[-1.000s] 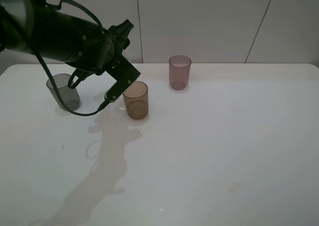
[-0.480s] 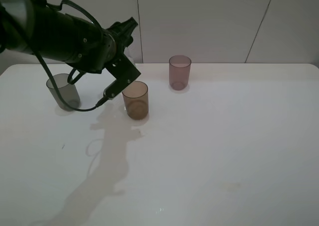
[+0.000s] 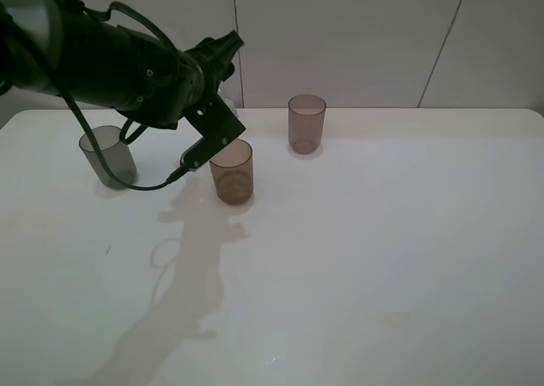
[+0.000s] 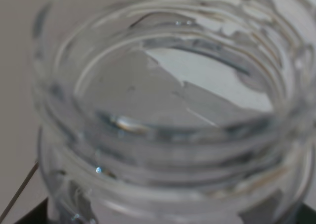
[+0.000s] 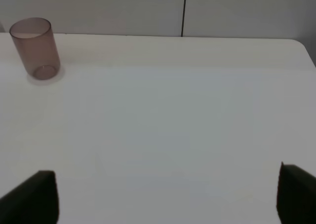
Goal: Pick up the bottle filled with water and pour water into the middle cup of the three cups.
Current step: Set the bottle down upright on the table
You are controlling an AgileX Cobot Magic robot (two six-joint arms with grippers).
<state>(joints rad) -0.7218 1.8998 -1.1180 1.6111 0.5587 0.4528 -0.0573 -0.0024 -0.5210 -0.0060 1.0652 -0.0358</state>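
Observation:
The clear bottle (image 4: 158, 115) fills the left wrist view, its ribbed open mouth close to the lens and water lying slanted inside. My left gripper (image 3: 225, 51) is shut on it, held tilted in the air just above and behind the middle cup (image 3: 232, 170), the amber one. From the high camera the bottle itself barely shows. The grey cup (image 3: 109, 155) stands to the left and the mauve cup (image 3: 306, 122) at the back right. My right gripper (image 5: 163, 197) is open above bare table, far from the mauve cup (image 5: 33, 46).
The black left arm (image 3: 102, 59) and its looping cable (image 3: 136, 186) hang over the grey cup. The white table (image 3: 382, 250) runs to a wall at the back. The right arm does not show in the high view.
The left wrist has rolled and shifted slightly right, bringing its end closer over the amber cup with the bottle more tilted. The cups have not moved.

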